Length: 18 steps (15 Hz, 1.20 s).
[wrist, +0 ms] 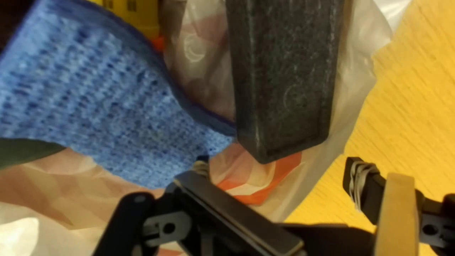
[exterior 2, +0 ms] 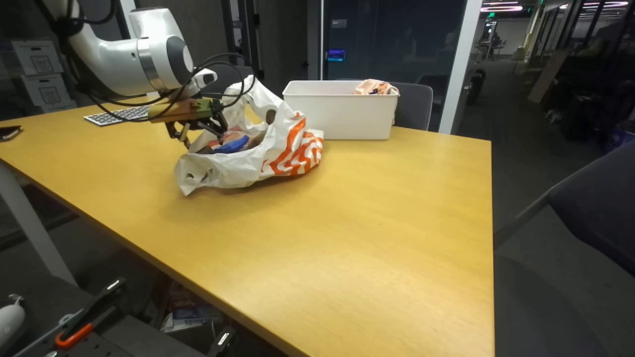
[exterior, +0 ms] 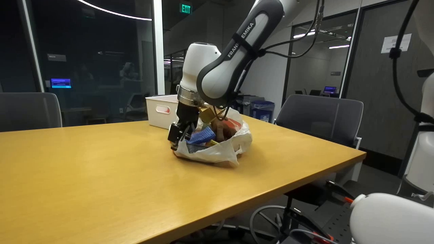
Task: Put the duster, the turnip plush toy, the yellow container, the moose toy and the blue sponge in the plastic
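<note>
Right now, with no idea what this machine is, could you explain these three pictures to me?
This is a robot arm; the two-fingered part at its end is its tool, made for grasping. Two pictures come from cameras standing away from the arm; the close-up comes from a camera mounted by the tool. On the table rest a white plastic bag with orange print, a white storage bin and a computer keyboard. Inside the bag sits a blue sponge, among other things. The tool's fingers stand apart at the bag's edge, one to its inner side, the other to its outer. I see nothing held.
</note>
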{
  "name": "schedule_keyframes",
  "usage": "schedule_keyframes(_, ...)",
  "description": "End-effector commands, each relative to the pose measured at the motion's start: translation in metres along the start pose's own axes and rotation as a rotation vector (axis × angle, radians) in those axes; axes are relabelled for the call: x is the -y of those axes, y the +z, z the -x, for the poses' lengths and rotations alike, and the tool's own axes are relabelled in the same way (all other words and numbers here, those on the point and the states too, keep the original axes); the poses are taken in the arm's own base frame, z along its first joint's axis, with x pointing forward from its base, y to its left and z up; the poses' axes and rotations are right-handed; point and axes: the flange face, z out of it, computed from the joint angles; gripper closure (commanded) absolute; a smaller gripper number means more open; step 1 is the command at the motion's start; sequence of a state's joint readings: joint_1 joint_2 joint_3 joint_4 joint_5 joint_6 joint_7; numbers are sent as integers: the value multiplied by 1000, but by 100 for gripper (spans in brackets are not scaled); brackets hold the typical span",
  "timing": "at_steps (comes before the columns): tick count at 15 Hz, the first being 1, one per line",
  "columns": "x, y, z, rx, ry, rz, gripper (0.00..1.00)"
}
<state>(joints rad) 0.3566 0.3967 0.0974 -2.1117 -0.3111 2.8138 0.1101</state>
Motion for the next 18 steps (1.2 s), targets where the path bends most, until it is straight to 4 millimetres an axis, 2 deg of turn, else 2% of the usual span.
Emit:
schedule_keyframes(1, 1, 7, -14, -5, -7, 32, 33)
schedule_keyframes(6, -14, 9, -14, -9, -14, 75, 74)
schedule_keyframes(8, -17, 9, -12, -2, -6, 76, 85)
schedule_keyframes(11, -16, 6, -7, 19, 16, 59, 92)
schedule_keyframes(14, -18, 2, -4, 33, 36, 45, 87)
schedule_keyframes(16, -22, -12, -1, 39, 53, 42, 86)
schedule_keyframes(18, -30, -39, 4, 36, 78, 57, 88)
